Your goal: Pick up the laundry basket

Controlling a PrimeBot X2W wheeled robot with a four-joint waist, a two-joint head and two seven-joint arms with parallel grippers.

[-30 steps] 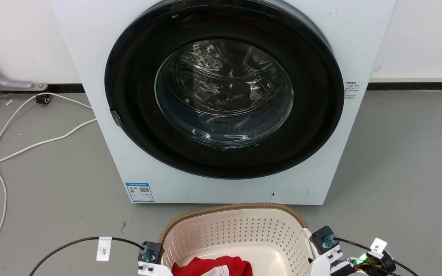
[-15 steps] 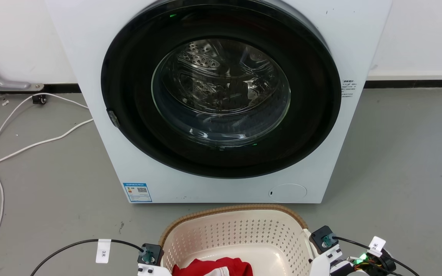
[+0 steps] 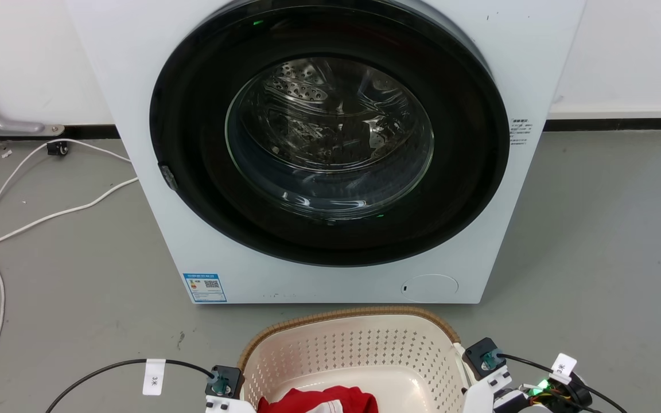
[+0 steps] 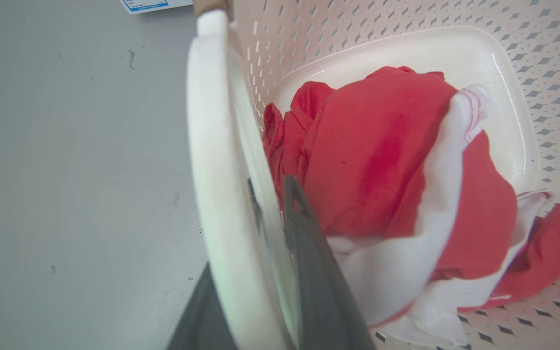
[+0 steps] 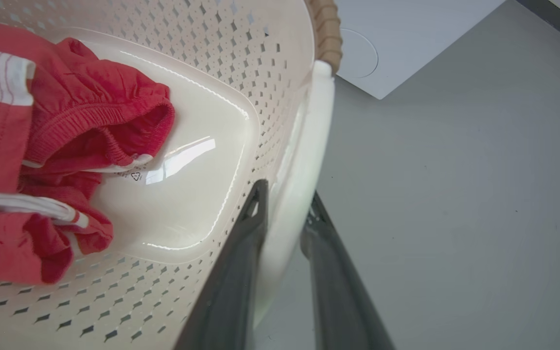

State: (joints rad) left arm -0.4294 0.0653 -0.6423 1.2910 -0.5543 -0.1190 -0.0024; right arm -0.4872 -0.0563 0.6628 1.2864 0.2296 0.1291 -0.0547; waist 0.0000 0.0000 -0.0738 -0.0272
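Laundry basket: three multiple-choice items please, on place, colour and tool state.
1. Where is the laundry basket? A. in front of the washing machine B. on top of it C. inside the drum
2. What colour is the cloth in it? A. blue B. red and white C. black
3. How are the left tool and right tool? A. open, clear of the basket B. each shut on a side handle C. holding the cloth
Key: 1 A, the machine stands just beyond its rim. 2 B, wrist views show it. 3 B, a handle sits between each tool's fingers.
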